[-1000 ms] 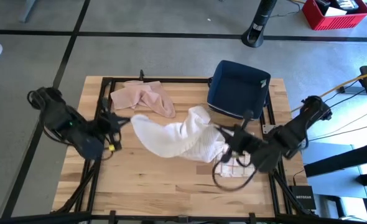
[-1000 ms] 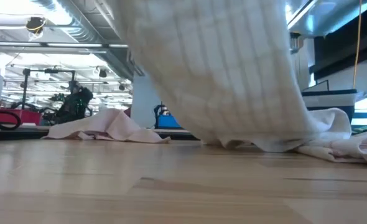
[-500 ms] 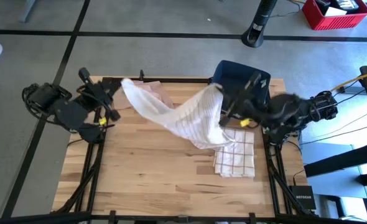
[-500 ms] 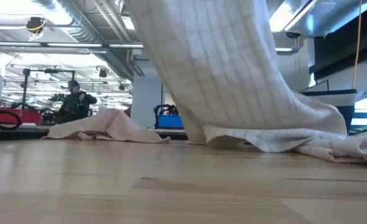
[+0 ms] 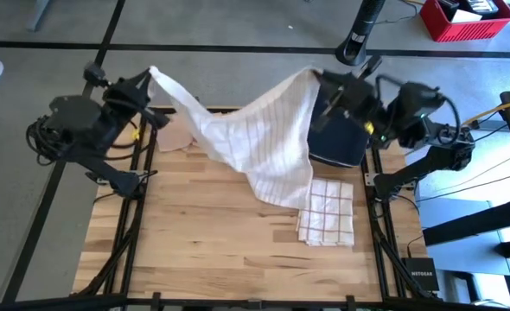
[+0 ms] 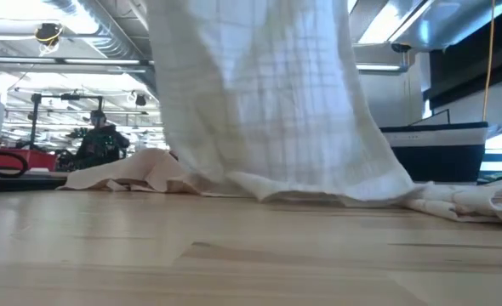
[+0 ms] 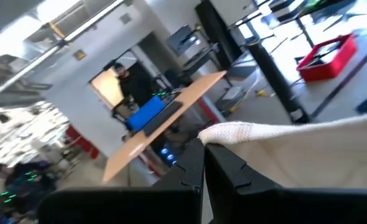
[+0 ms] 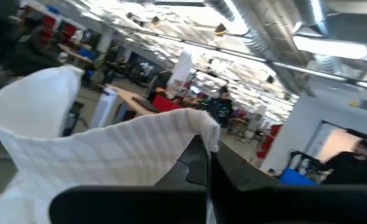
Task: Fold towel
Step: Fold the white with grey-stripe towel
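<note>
**Both arms holding the white towel stretched high over the table's far edge**

The white towel [image 5: 255, 142] is hanging in the air between the two arms, and it is hanging wide. The left gripper [image 5: 151, 79] is pinching one top corner with its fingers pressed fully together on the cloth, up beyond the far left corner of the table [image 5: 203, 250]. The left wrist view is showing it plainly: the two dark fingers are meeting with no gap, and the towel's hemmed edge [image 7: 246, 132] is coming out right at their tips.

Over on the other side, the right gripper [image 5: 320, 79] is clamping the opposite top corner just the same, jaws closed tight on the fabric, above the dark blue bin [image 5: 337, 138] at the far right of the table. In the right wrist view the towel [image 8: 109, 155] is draping away from the closed fingertips in a long sagging band.

Between the two grips the top edge is dipping into a shallow curve, and the body of the towel is falling down to the wood. The low view is showing its bottom hem [image 6: 319, 191] resting and bunching on the tabletop.

A folded red-checked cloth [image 5: 328, 212] is lying flat on the right side of the table, just beside the hanging towel's lower end. A pink cloth [image 5: 179, 136] is lying crumpled near the far left, partly hidden behind the raised towel.
</note>
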